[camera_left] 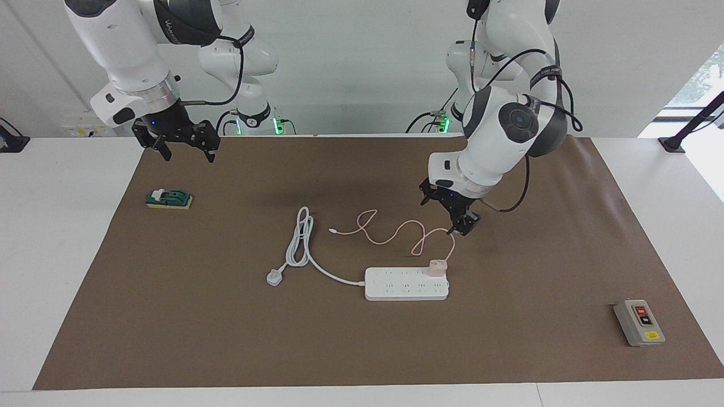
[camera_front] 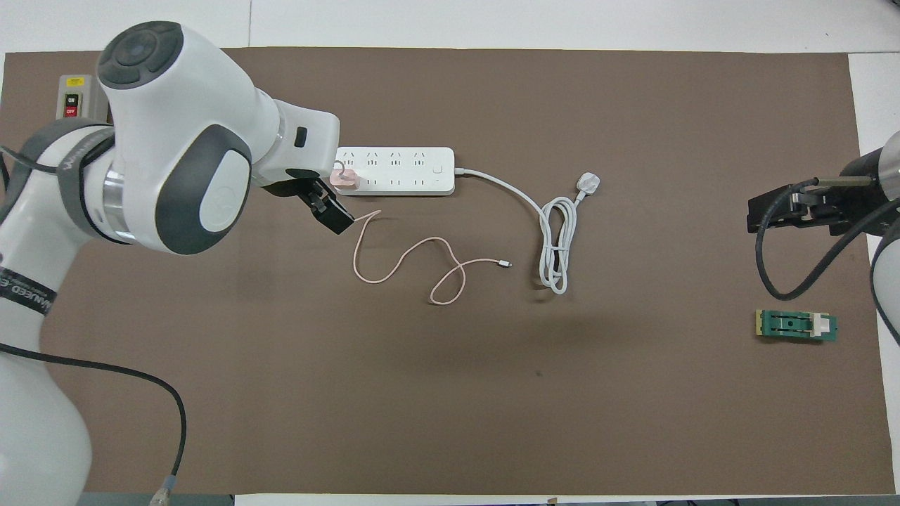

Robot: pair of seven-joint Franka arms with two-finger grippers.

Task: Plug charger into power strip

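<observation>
Here, brown mat on white table, both end effectors released, empty.

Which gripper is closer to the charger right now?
Left. The left gripper hangs open above the mat close by the charger, which sits in the power strip. The right gripper waits open at the right arm's end, above the mat's edge.

White table, brown mat, plain pale wall, probably window at edge
</observation>
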